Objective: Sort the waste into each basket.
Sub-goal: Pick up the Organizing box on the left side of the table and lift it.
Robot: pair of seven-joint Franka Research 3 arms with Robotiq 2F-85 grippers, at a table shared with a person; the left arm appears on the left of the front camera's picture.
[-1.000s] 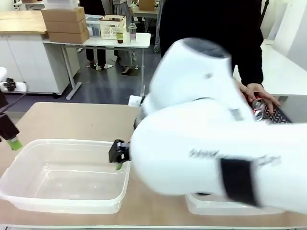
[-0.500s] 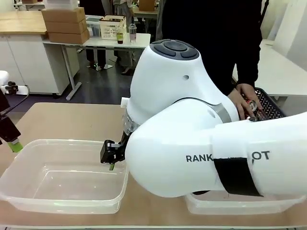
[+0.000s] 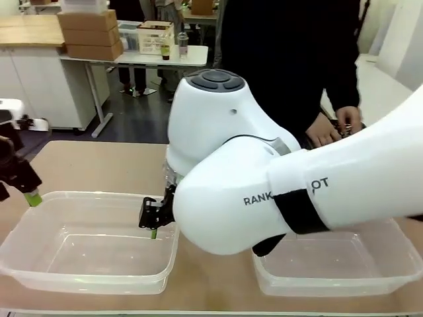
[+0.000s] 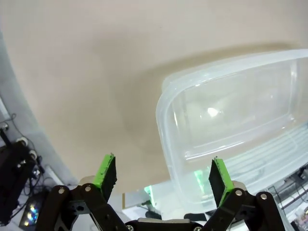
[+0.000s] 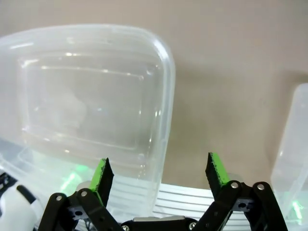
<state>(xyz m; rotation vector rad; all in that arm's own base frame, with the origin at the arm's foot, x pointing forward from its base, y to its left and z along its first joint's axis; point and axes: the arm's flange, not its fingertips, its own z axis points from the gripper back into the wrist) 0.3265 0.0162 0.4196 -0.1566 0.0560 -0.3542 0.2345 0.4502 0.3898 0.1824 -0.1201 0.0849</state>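
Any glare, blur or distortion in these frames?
Front view: sharp, but the right arm looms large and hides the table's middle. Left wrist view: a glare spot on the left tub, table edge bowed by the wide lens. Right wrist view: soft sheen on that tub, no blur.

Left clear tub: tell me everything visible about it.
The left tub is clear, colourless plastic, rectangular with rounded corners and a rolled rim, upright and open-topped, flat on the tan table. Nothing lies inside. The open right gripper hangs over its right rim, the left gripper by its left corner; contact cannot be told.
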